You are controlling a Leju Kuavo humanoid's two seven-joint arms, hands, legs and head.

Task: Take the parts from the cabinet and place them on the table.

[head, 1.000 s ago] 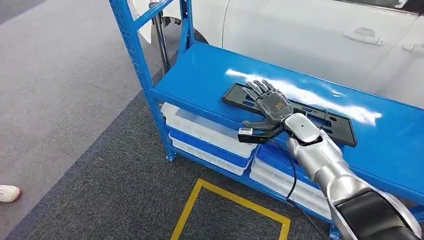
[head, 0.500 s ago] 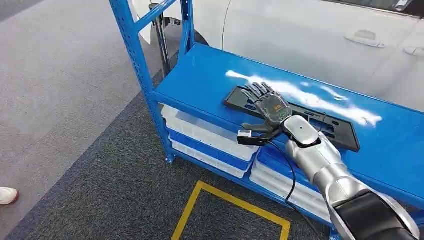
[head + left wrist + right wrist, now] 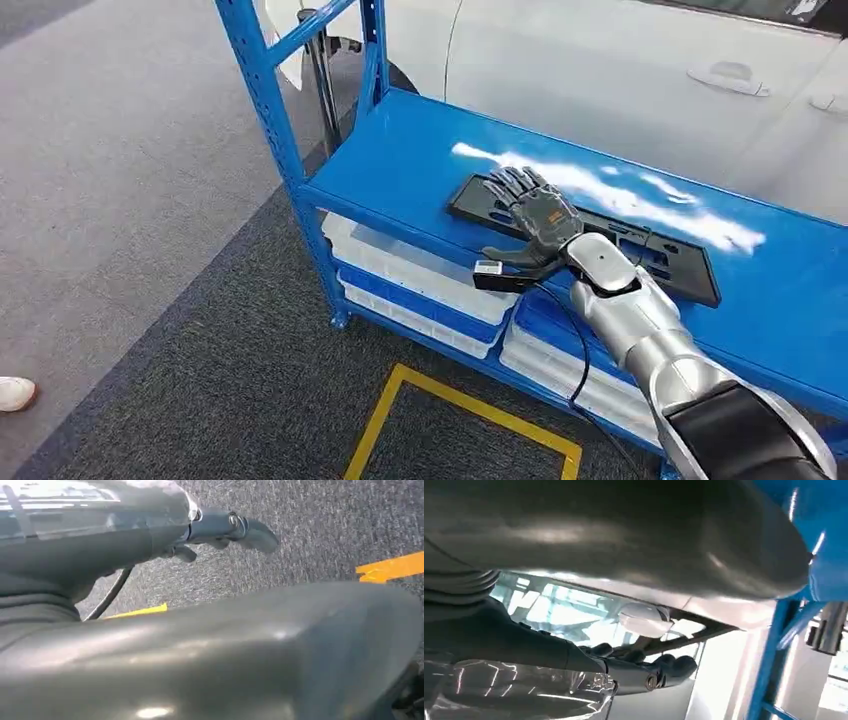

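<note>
Blue steel shelving (image 3: 420,150) fills the middle of the head view, its top shelf glossy and streaked with white reflections. On that shelf lies a flat black plastic part (image 3: 660,255), a long frame like a licence-plate holder with cut-outs, set at a slant across the shelf and near its front edge. The right hand (image 3: 535,220) lies palm down over the left end of this part, fingers (image 3: 510,182) spread and stretched forward in the air above it, the thumb (image 3: 510,255) reaching out sideways over the shelf's front edge. The fingers are apart and wrap around nothing; the part rests on the shelf, not lifted. A small wrist camera (image 3: 490,272) with a black cable (image 3: 580,350) hangs below the silver forearm (image 3: 640,320).

Under the top shelf sit stacked white trays (image 3: 420,275) on lower blue shelves. Behind the shelving stands a white car (image 3: 620,70) with a door handle (image 3: 725,75) showing. Grey carpet (image 3: 130,180) covers the floor, with a yellow taped line (image 3: 450,395) in front of the shelving and a white shoe (image 3: 15,392) at the left edge.

In the left wrist view the left hand (image 3: 220,530) hangs over dark carpet (image 3: 320,525) with yellow tape (image 3: 390,567); whether its fingers are apart or curled I cannot tell. The right wrist view shows dark fingers (image 3: 669,667) against the pale car and a blue upright (image 3: 774,650).
</note>
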